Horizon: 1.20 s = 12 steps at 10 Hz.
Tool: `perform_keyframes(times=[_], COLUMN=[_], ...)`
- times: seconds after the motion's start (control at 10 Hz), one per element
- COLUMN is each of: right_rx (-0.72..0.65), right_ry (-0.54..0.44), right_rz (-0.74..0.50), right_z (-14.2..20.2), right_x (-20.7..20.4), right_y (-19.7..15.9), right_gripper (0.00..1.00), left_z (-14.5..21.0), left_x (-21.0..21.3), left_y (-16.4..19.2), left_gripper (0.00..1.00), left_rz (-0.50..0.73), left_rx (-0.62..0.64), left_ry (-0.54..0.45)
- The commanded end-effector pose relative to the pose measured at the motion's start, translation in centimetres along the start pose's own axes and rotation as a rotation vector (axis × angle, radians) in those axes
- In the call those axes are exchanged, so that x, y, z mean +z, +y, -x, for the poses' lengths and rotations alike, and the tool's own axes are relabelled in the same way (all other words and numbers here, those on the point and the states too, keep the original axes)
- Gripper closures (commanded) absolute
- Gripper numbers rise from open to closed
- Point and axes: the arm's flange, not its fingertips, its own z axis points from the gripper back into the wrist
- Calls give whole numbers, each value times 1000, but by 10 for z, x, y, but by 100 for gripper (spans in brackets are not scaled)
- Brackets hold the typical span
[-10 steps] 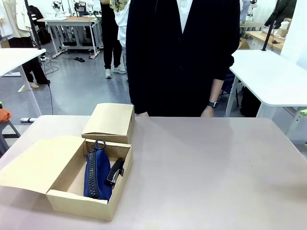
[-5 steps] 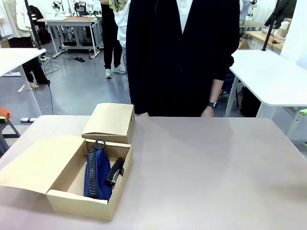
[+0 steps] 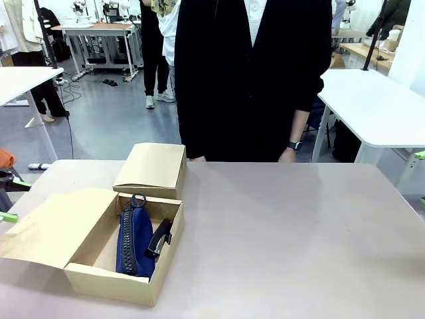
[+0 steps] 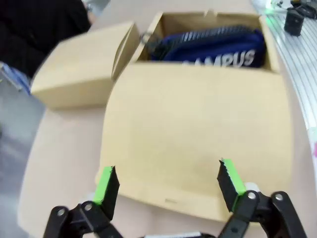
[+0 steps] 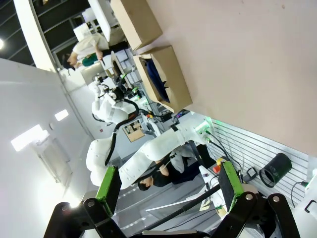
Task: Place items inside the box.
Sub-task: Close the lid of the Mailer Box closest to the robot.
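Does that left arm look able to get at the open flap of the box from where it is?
Probably yes. The left gripper hangs open right over the box's open lid, with nothing between them; the navy pouch lies farther on, inside the box.

The left gripper (image 3: 8,199) is cut off at the front view's nine o'clock edge, only green tips showing; the navy pouch (image 4: 213,45) is partly hidden behind the open box's (image 4: 198,144) flap, its white print cut to "AMPUS"; the stapler (image 3: 159,238) is half buried beside the pouch; the closed box (image 4: 79,64) is blurred.
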Motion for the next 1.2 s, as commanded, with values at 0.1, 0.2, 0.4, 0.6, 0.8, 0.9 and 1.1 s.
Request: perform_keyframes(times=[0.1,0.2,0.4,0.6,0.8,0.9,1.1], right_rx=[-19,-19,-19,-19,-19,-19,-19], right_ry=[-20,-20,-20,-20,-20,-20,-20], right_rz=[-12,-12,-12,-12,-12,-12,-12], right_z=[1,1,1,1,1,1,1], right_x=[-2,-2,-2,-2,-2,-2,-2], right_y=[3,3,3,3,3,3,3], right_gripper=[0,0,0,0,0,0,0], left_z=[20,26,28,32,36,38,51], left_x=[-34,-39,-53,-66,-57,-48,-38], left_y=[16,18,15,15,20,21,21], left_gripper=[0,0,0,0,0,0,0], left_rz=[11,26,49,56,22,19,55], left_rx=[57,74,78,102,114,114,93], left_ry=[154,184,158,121,155,168,228])
